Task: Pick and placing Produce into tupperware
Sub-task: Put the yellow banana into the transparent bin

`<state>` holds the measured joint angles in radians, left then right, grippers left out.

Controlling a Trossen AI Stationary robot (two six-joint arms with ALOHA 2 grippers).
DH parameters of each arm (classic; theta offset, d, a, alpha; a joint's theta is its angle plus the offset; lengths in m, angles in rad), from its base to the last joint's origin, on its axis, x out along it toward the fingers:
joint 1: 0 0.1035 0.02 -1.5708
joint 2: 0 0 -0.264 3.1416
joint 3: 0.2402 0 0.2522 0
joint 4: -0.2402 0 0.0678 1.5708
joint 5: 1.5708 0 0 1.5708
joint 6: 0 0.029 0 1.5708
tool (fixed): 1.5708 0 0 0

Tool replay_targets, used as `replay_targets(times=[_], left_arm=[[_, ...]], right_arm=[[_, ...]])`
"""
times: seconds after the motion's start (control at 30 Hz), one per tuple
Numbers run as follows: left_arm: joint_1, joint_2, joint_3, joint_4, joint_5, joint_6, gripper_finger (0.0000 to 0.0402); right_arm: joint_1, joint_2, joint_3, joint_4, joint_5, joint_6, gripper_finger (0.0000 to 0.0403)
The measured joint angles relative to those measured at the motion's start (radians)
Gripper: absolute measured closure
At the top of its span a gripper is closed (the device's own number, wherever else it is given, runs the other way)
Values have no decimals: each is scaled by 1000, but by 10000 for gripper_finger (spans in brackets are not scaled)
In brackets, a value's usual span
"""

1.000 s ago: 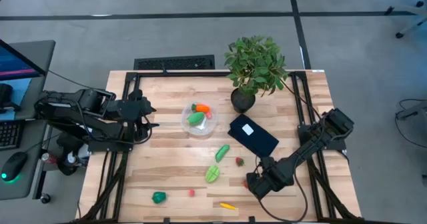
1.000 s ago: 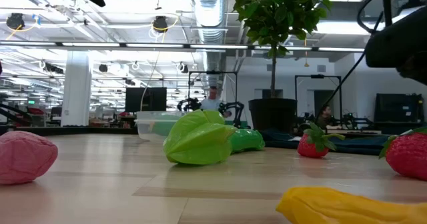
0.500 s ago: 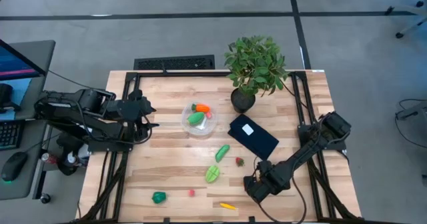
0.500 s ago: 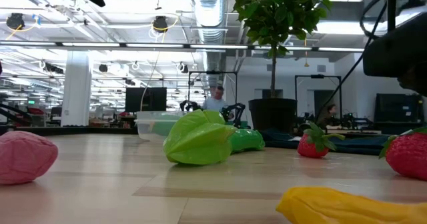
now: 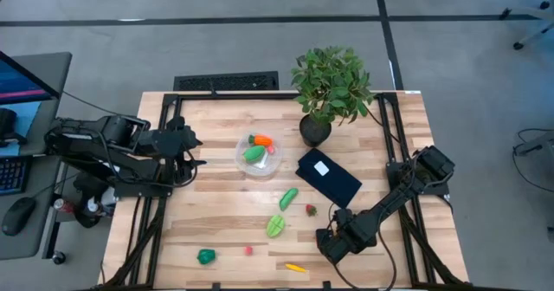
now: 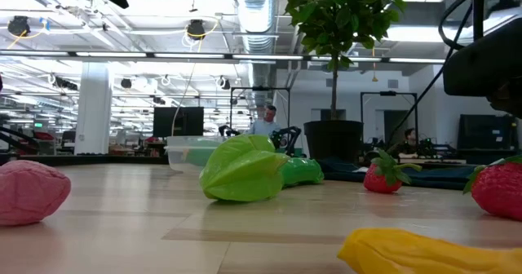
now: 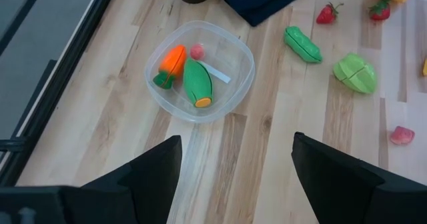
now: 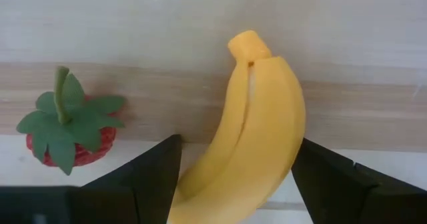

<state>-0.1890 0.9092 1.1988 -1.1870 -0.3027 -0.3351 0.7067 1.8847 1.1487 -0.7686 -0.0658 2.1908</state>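
Observation:
The clear round tupperware (image 5: 258,155) sits mid-table, holding an orange carrot (image 7: 170,64), a green piece (image 7: 198,83) and a small red one. Loose on the wood lie a cucumber (image 5: 288,197), a strawberry (image 5: 310,209), a green fruit (image 5: 275,227), a green pepper (image 5: 205,256) and a yellow piece (image 5: 295,267). My right gripper (image 5: 327,242) points down near the front right, its fingers on either side of a yellow banana (image 8: 257,137), with a strawberry (image 8: 67,127) beside it. At the table's left edge my left gripper (image 7: 233,184) hangs open with nothing between its fingers. My right gripper comes at the banana from above, with one finger (image 8: 153,177) on each side of its thick middle (image 8: 220,184). Whether the fingers touch the banana's sides I cannot tell. The banana lies flat on the table.
A potted plant (image 5: 329,92) stands at the far edge, and a dark blue flat rectangle with a white label (image 5: 329,176) lies in front of it. A small pink piece (image 5: 248,249) lies near the front edge.

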Motion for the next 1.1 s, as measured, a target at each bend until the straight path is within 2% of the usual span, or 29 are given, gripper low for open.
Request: replay_targets(times=[0.57, 1.1], left_arm=[[0, 0, 0, 1, -18, 0, 129], [0, 0, 0, 28, -24, 7, 129]], right_arm=[[0, 0, 0, 13, -1, 0, 240], [-9, 0, 1, 20, -1, -13, 244]])
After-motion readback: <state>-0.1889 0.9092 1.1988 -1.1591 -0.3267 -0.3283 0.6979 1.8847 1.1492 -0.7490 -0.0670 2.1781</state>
